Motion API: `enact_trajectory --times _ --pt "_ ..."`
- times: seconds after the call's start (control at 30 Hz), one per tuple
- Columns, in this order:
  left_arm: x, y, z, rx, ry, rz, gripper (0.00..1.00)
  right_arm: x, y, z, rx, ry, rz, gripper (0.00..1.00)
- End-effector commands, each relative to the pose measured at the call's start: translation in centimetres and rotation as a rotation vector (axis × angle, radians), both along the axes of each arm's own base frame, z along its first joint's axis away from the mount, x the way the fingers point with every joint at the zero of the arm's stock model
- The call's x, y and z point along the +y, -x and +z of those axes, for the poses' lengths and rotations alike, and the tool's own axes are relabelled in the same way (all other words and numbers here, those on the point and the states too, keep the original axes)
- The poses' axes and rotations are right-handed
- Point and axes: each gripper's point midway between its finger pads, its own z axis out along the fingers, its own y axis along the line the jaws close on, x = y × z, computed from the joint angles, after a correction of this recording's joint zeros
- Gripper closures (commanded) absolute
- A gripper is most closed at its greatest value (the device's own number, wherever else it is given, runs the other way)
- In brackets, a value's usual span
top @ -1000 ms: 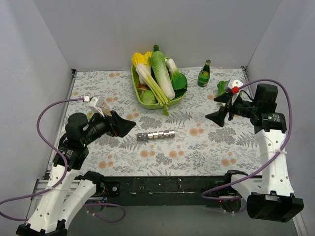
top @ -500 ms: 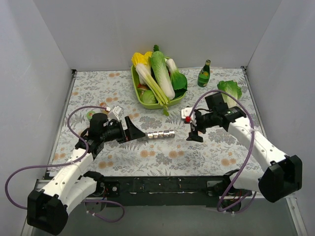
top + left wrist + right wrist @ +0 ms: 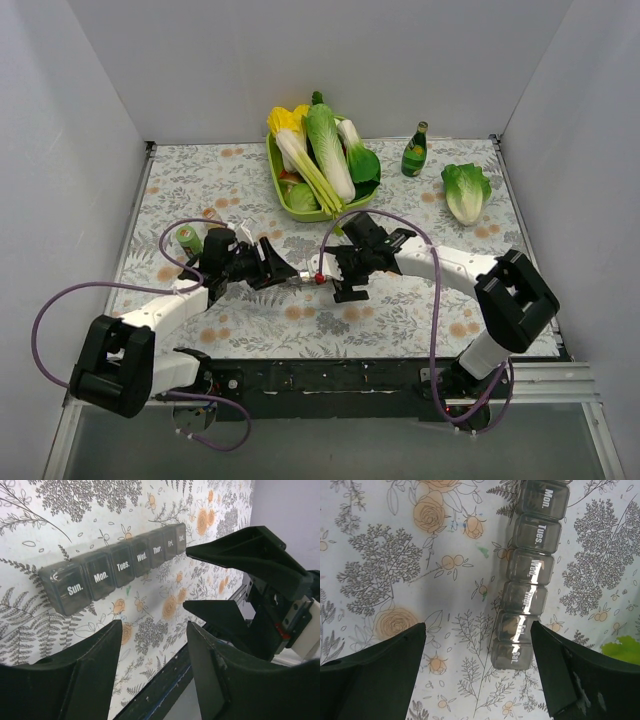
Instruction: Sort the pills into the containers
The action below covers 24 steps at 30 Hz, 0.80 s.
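Note:
The containers (image 3: 117,565) are a grey strip of joined boxes lettered Sun. to Sat., lying flat on the flowered cloth. In the top view only a short piece of the containers (image 3: 305,278) shows between the two grippers. My left gripper (image 3: 154,630) hovers just short of the Sun. end, its jaws partly apart with only cloth between them. My right gripper (image 3: 477,630) stands open over the Sat. end (image 3: 512,655), which lies inside the gap, close to the right finger (image 3: 555,665). The pills are out of view.
A green tray (image 3: 273,165) of vegetables sits at the back centre. A green bottle (image 3: 414,150) and a lettuce leaf (image 3: 466,190) are at the back right. A small green can (image 3: 188,238) stands by the left arm. The table's front edge (image 3: 165,685) runs well in front of the left fingers.
Both arms have swung in from the sides to the two ends of the strip. The left jaws have narrowed; the right jaws have stayed wide.

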Motion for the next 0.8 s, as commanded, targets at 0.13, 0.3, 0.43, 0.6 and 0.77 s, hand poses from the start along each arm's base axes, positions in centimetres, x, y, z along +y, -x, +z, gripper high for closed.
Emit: enact_trajectory --times 0.13,0.3,0.43,0.6,0.77 --pt "-0.1 -2.5 -1.1 -0.042 0.006 0.063 0.55 3.9 -3.3 0.0 -0.105 -0.061 -0.033 0.08" --pt "-0.3 -2.8 -2.7 -0.002 0.007 0.067 0.59 4.9 -4.4 -1.0 -0.103 -0.041 -0.06 0.12" --pt "-0.5 -2.9 -3.5 0.014 0.007 0.062 0.59 5.1 -4.7 -1.7 -0.079 -0.019 -0.076 0.19" --pt "-0.7 -3.0 -3.9 0.023 0.017 0.058 0.6 4.6 -4.5 -2.8 -0.063 0.013 -0.082 0.28" --pt "-0.9 -2.8 -3.7 0.03 0.035 0.045 0.62 4.5 -4.5 -3.2 -0.056 0.027 -0.089 0.34"
